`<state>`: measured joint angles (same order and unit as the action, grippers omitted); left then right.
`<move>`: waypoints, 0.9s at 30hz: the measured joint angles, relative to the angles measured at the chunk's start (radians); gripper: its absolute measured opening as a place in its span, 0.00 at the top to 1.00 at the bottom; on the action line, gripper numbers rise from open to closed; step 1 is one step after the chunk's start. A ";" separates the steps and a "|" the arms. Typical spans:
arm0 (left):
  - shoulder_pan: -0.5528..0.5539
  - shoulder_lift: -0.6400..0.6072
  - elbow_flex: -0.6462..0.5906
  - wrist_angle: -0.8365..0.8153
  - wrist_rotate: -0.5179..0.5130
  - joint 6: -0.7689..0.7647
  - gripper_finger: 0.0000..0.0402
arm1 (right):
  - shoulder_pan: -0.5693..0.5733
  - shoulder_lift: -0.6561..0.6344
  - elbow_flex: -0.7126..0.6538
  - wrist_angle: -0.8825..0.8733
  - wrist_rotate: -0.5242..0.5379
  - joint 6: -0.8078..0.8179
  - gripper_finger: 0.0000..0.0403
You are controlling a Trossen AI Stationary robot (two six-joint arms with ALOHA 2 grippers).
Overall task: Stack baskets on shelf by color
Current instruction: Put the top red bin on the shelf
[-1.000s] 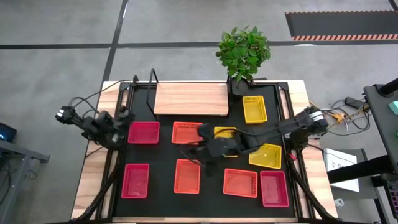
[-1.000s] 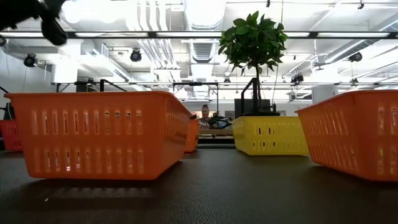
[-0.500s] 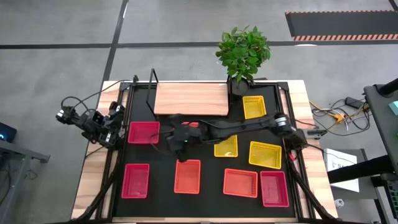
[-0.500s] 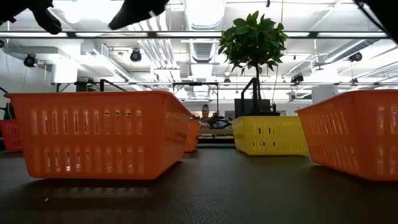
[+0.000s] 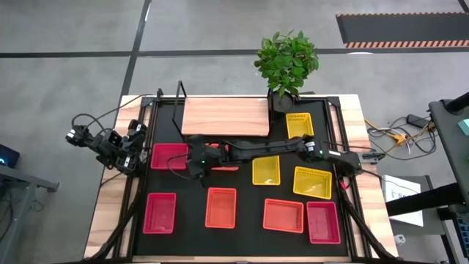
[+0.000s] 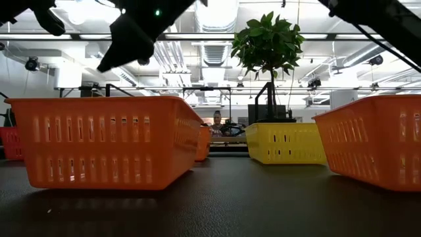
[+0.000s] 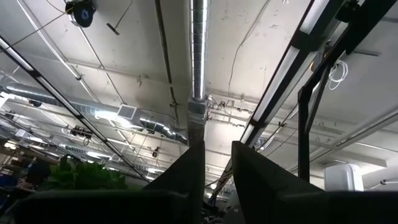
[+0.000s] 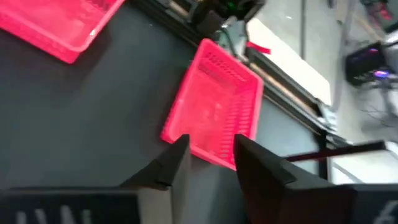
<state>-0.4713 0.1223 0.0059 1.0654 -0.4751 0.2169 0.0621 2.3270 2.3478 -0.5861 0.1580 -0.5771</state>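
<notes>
Right claw (image 5: 196, 163) reaches across the tabletop (image 5: 249, 202) over the red basket (image 5: 169, 155) by the left edge, fingers slightly parted, empty, lined up for a grasp, I judge.

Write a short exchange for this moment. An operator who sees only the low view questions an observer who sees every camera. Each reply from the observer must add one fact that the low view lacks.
Operator: A dark shape hangs above the big orange basket. Which arm is over the table?
Observer: The right one. It stretches across from the right side, and the right gripper sits open just beside a red basket in the row nearest the shelf.
Operator: Where is the left arm, then?
Observer: It is folded at the table's left edge, clear of the baskets, and the left gripper points up at the ceiling.
</notes>
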 joint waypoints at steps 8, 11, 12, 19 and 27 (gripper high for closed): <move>0.000 0.001 0.000 -0.001 0.000 0.000 0.84 | -0.032 0.093 0.000 0.137 -0.138 0.060 0.55; 0.000 0.001 0.000 -0.001 0.000 0.000 0.84 | -0.037 0.138 0.000 0.203 -0.137 0.060 0.52; 0.000 0.001 0.000 -0.001 0.000 0.001 0.84 | -0.037 0.148 0.000 0.217 -0.136 0.060 0.52; 0.000 0.001 0.000 -0.002 0.000 0.002 0.84 | -0.037 0.210 0.000 0.273 -0.132 0.085 0.52; 0.000 0.001 0.000 -0.002 0.000 0.004 0.84 | -0.051 0.235 0.000 0.297 -0.129 0.145 0.52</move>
<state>-0.4717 0.1234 0.0063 1.0637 -0.4751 0.2213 0.0110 2.5618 2.3482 -0.2890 0.0289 -0.4320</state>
